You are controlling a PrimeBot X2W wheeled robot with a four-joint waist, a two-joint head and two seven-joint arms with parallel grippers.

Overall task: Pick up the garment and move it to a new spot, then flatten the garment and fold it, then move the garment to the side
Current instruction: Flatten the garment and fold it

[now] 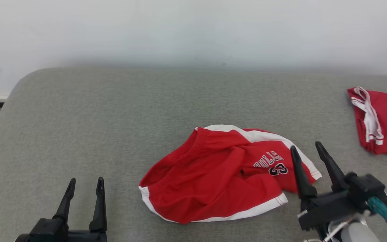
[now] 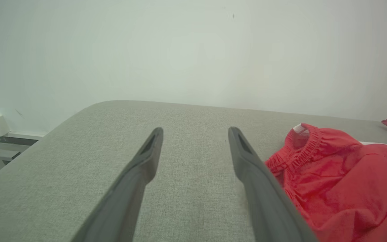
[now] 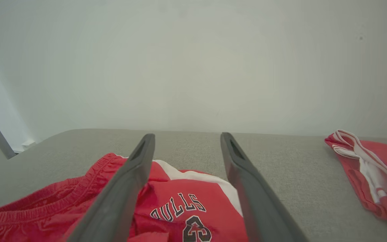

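Red shorts (image 1: 220, 174) with white trim and a Bulls print lie crumpled on the grey mattress (image 1: 113, 117), right of its middle and toward the near edge. Another red garment (image 1: 381, 124) lies at the right edge, well apart. The left jaws stand wide open and empty by the near edge, left of the shorts. The right jaws also gape wide, holding nothing, tips over the printed right end

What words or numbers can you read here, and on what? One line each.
"BULLS": on the red shorts.
"3": below that word, on the same shorts; anything beside it is unclear.
Second red garment: no text.
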